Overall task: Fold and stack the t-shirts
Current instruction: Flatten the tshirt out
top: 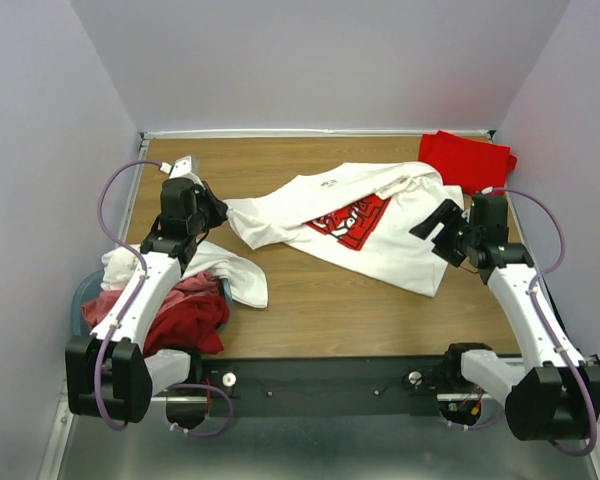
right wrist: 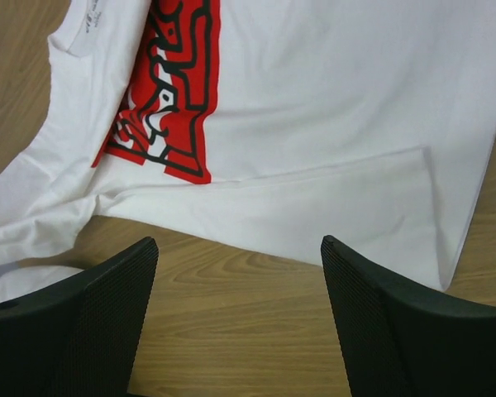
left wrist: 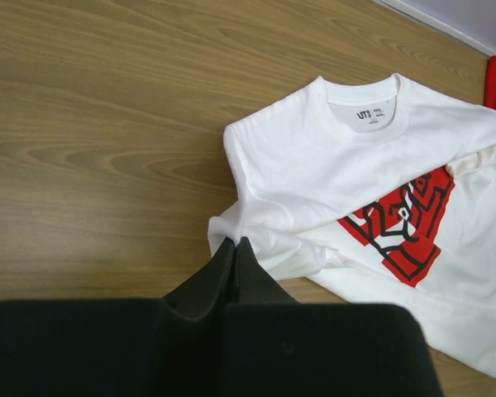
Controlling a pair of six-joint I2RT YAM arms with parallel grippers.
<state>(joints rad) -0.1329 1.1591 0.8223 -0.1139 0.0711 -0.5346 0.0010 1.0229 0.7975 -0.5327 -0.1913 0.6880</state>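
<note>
The left tool (left wrist: 234, 246) is closed, pinching the sleeve edge of the white printed t-shirt (left wrist: 314, 165), which lies rumpled on the worktop (left wrist: 91, 124). The right tool (right wrist: 240, 241) is wide open over the hem, holding nothing.

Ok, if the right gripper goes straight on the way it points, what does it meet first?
Probably the white t-shirt with the red graphic, at its near edge. The right gripper is open over bare table just short of it; depth is unclear.
</note>
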